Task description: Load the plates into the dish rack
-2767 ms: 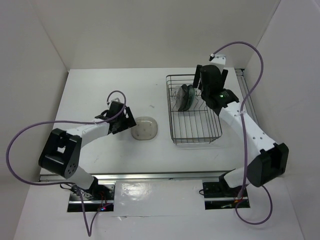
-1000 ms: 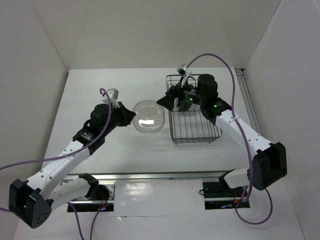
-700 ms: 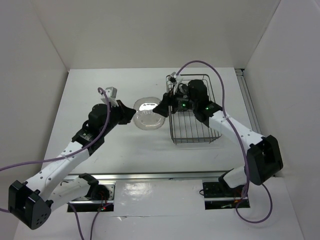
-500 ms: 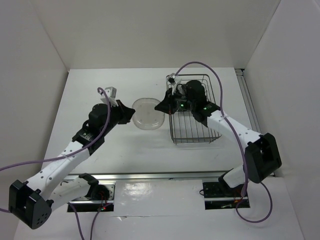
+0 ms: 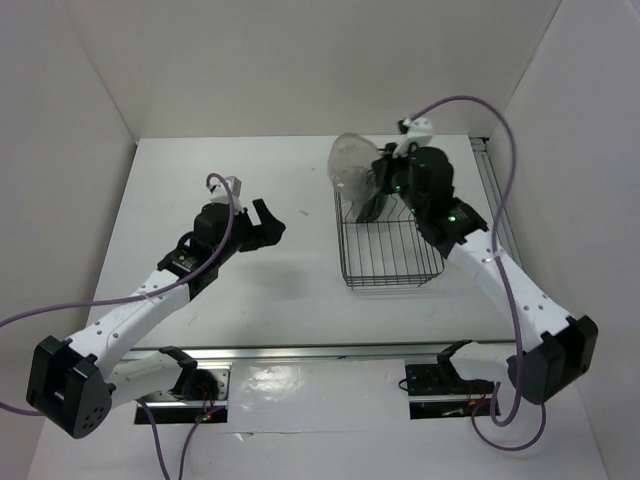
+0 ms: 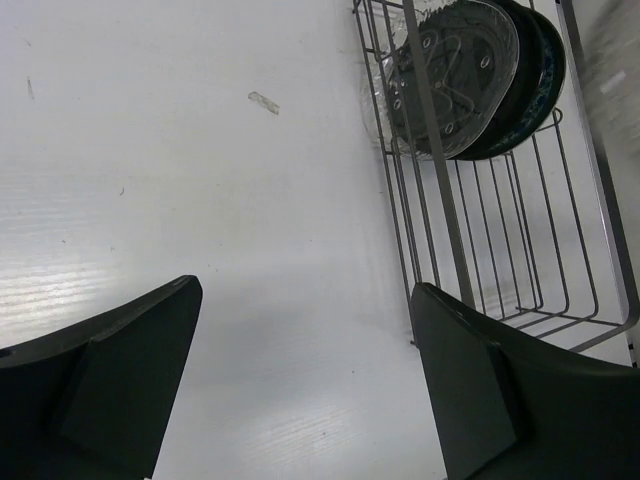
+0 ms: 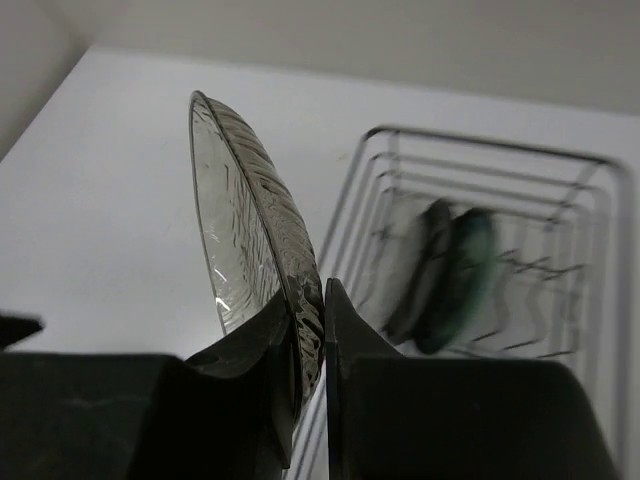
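Glass plate (image 7: 245,230) stands on edge in the air, clamped at its lower rim by the right hand (image 7: 312,300), over the far left corner of the rack (image 5: 390,283). Three more stand upright side by side at the rack's far end: translucent plate (image 6: 450,70), black plate (image 6: 520,100), blue-green plate (image 6: 553,65). Left hand (image 6: 305,290) hangs over the bench (image 5: 200,180) to the left of the rack, fingers wide apart, holding nothing.
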